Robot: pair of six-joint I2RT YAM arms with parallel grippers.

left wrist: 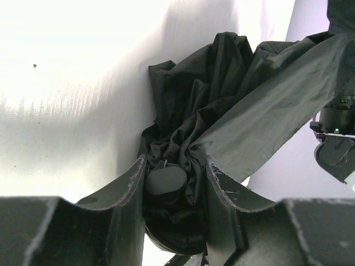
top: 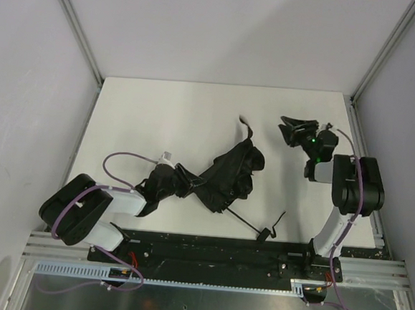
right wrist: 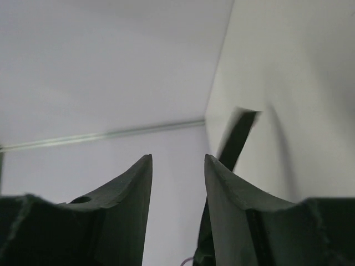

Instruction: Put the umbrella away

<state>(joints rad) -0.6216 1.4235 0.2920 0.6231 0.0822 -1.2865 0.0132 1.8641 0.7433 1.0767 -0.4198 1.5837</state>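
Note:
The black umbrella (top: 224, 174) lies crumpled in the middle of the white table, its fabric bunched. A thin shaft runs toward the front and ends in a small handle with strap (top: 267, 231). My left gripper (top: 164, 179) is at the umbrella's left end. In the left wrist view it (left wrist: 175, 160) is shut on a rounded black end piece (left wrist: 165, 180) wrapped in umbrella fabric (left wrist: 222, 105). My right gripper (top: 296, 130) hovers right of the umbrella, apart from it. In the right wrist view it (right wrist: 177, 158) is open and empty.
White walls with metal corner posts (top: 77, 26) close in the table at the left, back and right. A black rail (top: 207, 252) runs along the front edge between the arm bases. A blurred dark strip (right wrist: 239, 136) shows behind my right finger.

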